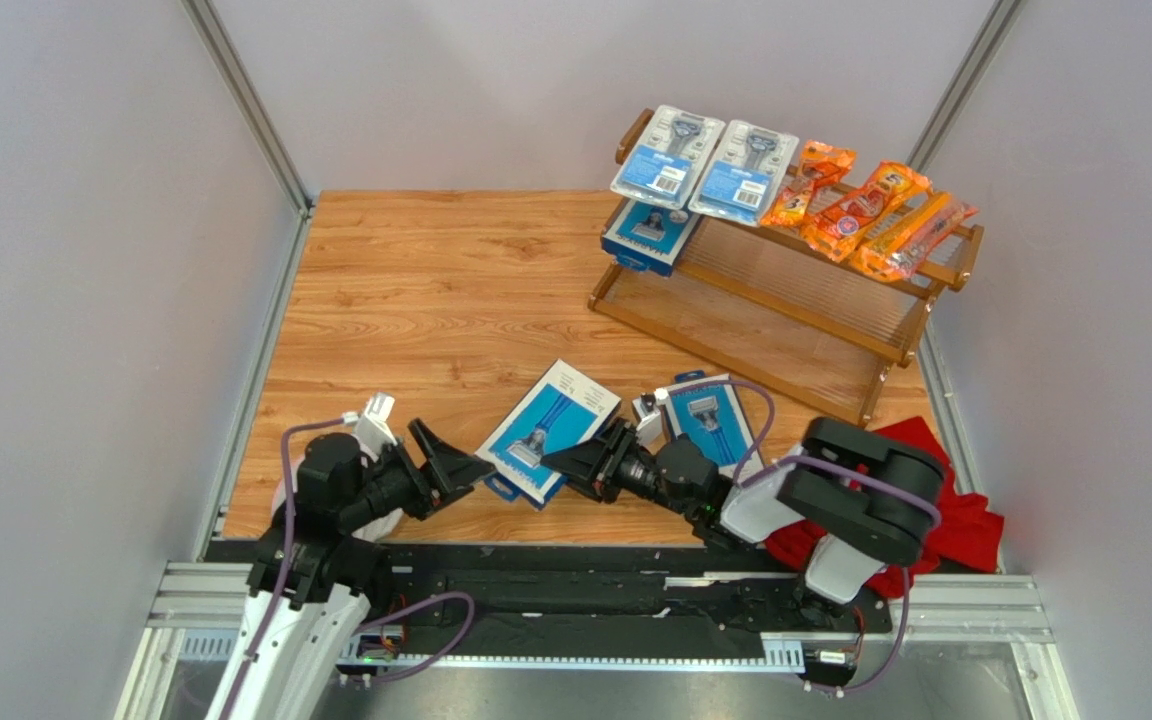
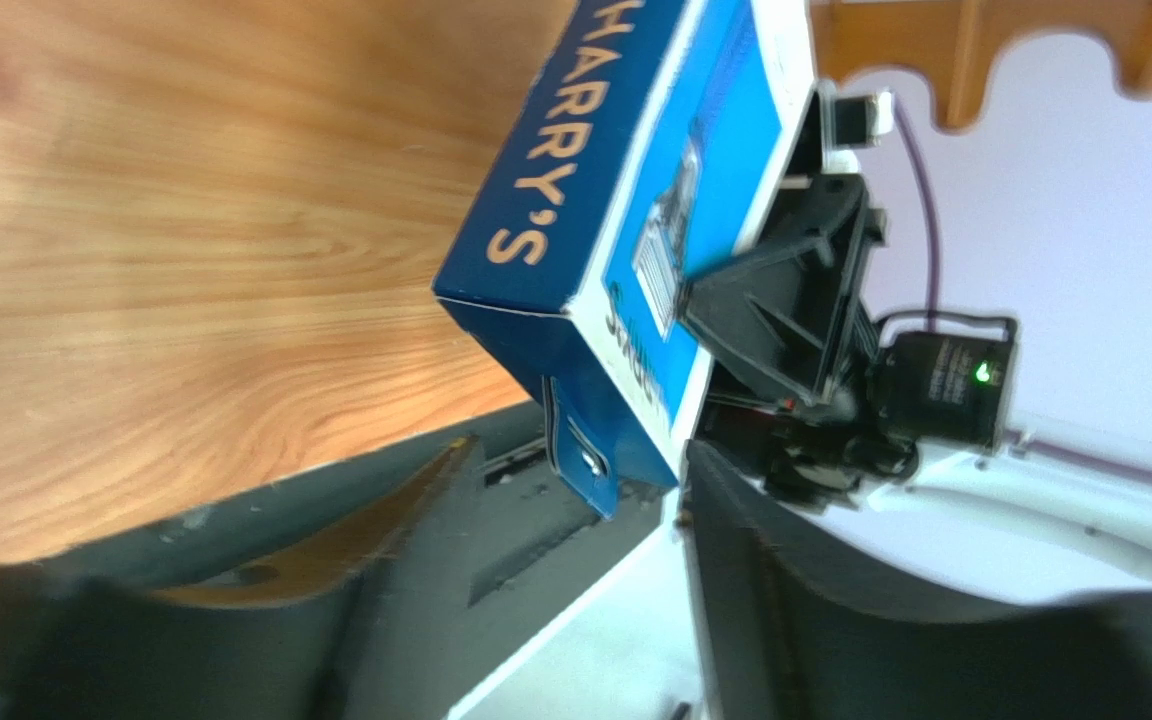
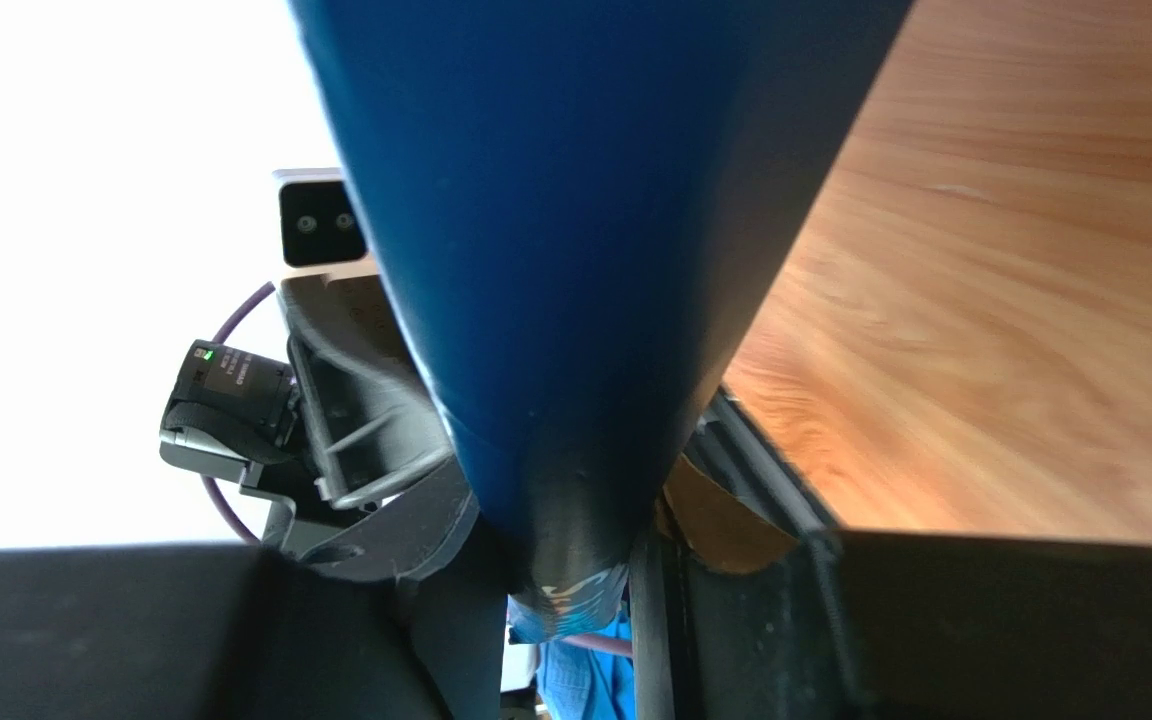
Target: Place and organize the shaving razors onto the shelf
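Judging the flat blue cardboard razor box (image 1: 545,428) light and stiff, grip its edge. Your right gripper (image 1: 593,455) jaws clamp it; left gripper (image 1: 462,473) jaws stand apart.

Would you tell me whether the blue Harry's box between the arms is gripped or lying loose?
Gripped: the right fingers pinch the Harry's box by one edge; the left fingers stand open around its corner.

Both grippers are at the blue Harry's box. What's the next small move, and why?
Probably draw the left gripper back, clear of the blue box. Its jaws stand open around the box's near corner, gripping nothing, while the right gripper is pinched on the box's other end, so the right alone holds it.
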Available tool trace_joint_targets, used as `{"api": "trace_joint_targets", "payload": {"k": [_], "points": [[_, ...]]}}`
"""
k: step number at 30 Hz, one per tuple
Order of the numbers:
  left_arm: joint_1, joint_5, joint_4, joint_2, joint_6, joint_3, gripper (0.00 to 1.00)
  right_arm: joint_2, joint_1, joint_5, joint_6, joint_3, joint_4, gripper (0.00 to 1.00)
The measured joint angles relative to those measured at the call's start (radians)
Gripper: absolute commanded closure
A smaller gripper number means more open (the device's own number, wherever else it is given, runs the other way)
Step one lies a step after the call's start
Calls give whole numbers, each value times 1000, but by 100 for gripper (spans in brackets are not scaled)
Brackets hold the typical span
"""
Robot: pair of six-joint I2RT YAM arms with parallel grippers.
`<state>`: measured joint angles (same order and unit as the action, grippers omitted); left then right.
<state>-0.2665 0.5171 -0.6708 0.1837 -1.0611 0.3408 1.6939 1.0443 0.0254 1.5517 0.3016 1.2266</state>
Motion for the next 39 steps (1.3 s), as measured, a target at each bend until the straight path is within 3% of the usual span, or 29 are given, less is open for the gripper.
{"api": "trace_joint_targets", "payload": {"k": [3,6,11,14,21,27,35,39], "points": [[0,-7,-35,18,61,112,9,-143,-13,10,-57,2,-144,89],[0,-12,-50,63,115,187,9,-294,-28,32,-154,51,-394,90],[0,-2,-35,159,186,209,9,-492,-57,87,-356,244,-857,91],[0,26,1,248,235,211,9,-589,-108,172,-460,314,-1038,92],[0,157,142,390,318,244,9,-658,-168,360,-669,396,-1396,93],[0,286,271,417,334,244,10,-669,-167,526,-772,406,-1526,94],[0,380,388,444,320,205,11,-688,-147,679,-813,414,-1509,94],[-3,426,481,463,272,161,17,-678,-113,712,-820,436,-1495,94]]}}
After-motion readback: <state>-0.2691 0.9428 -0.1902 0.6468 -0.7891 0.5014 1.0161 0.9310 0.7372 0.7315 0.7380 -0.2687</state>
